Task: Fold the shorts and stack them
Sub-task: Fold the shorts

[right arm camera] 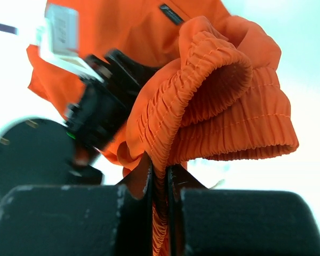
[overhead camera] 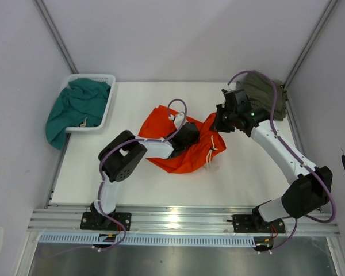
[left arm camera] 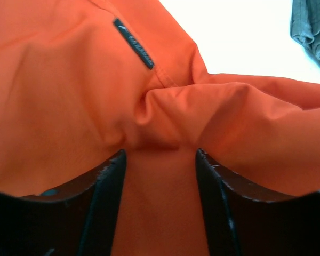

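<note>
Shorts (overhead camera: 184, 146) lay crumpled at the overhead frame's centre — right gripper (right arm camera: 160, 176) pinching the waistband (right arm camera: 213, 80), left gripper (left arm camera: 160, 154) parted over them — so a taut, level lift would likely fold cleanly.

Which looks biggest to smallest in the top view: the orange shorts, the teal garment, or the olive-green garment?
1. orange shorts, bunched and partly under the left arm.
2. teal garment, fairly close behind, spilling from the white basket.
3. olive-green garment, clearly smallest, though the right arm hides part.
</note>
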Controlling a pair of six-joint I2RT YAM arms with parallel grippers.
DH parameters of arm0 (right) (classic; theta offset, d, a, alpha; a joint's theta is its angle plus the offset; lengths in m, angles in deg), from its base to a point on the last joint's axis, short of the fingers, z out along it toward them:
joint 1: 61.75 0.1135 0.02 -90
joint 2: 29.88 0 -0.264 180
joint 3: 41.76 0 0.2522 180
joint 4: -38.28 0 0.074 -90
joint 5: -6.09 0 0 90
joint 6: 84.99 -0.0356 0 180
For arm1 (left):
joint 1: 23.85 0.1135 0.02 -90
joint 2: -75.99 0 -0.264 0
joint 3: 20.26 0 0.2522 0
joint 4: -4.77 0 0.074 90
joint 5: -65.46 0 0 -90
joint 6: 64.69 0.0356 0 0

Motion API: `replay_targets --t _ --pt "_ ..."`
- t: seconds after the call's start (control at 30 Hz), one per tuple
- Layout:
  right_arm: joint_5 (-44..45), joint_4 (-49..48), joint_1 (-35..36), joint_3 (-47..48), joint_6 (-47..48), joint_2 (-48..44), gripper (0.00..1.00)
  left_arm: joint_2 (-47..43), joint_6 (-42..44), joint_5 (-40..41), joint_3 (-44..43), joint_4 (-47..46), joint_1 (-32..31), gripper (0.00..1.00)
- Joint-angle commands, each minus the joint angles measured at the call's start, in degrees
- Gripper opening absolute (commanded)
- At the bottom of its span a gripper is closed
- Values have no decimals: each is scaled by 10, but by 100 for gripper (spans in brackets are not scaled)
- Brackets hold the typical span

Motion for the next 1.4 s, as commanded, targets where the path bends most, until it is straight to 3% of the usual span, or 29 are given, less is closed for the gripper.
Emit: replay_targets --t 0.0,0.13,0.3,0.47,0.6,0.9,1.07,1.37 --pt "-9 -10 -16 -20 1 -38 0 -22 12 -36 -14 45 33 61" --pt "-19 -8 -41 -55 5 -66 0 -55 21 -99 -21 63 71 69" --pt "-28 -2 -68 -78 18 -82 0 -113 34 -152 30 22 110 74" --pt "-37 -6 -95 -97 29 -89 0 -157 55 -215 77 22 181 75" --pt "-42 -11 -108 -105 41 -84 0 -220 95 -178 130 30 212 75" --pt "-49 -22 -112 -111 47 -70 0 -306 180 -43 165 207 226 76" --pt "-52 -28 -115 -118 49 -68 0 -311 205 -65 174 239 273 79" --pt "-52 -35 -118 -117 52 -62 0 -252 228 -78 154 261 278 78"
